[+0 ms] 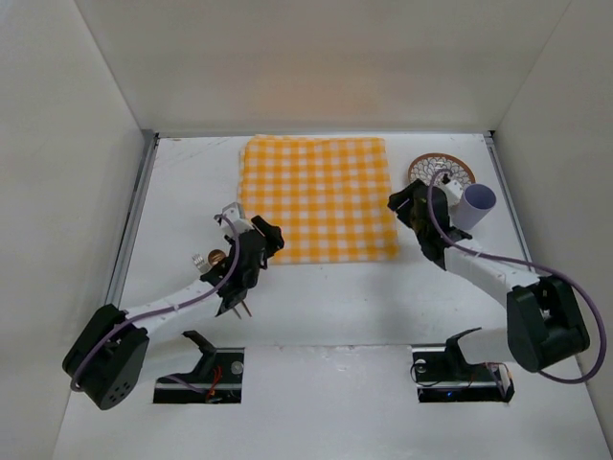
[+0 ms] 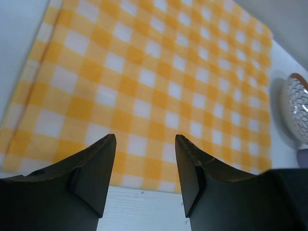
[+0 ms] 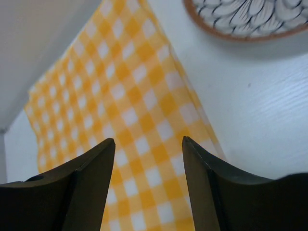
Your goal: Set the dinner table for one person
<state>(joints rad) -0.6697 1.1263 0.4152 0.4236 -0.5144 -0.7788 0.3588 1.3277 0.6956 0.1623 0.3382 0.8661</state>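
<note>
The white dinner table [image 1: 335,307] carries a yellow-and-white checked cloth [image 1: 316,196] spread flat at its middle back. My left gripper [image 1: 271,241] is open and empty, low over the cloth's front left corner; in the left wrist view [image 2: 145,159] the cloth [image 2: 154,82] fills the space ahead and its front edge lies between my fingers. My right gripper [image 1: 398,205] is open and empty at the cloth's right edge; in the right wrist view [image 3: 148,163] the cloth [image 3: 120,110] lies below the fingers.
A patterned plate [image 1: 441,171] with a brown rim sits right of the cloth, also in the right wrist view [image 3: 245,19]. A lilac cup [image 1: 476,204] stands beside it. Metal cutlery [image 1: 239,307] lies by the left arm. Metal rails [image 1: 134,220] edge the table.
</note>
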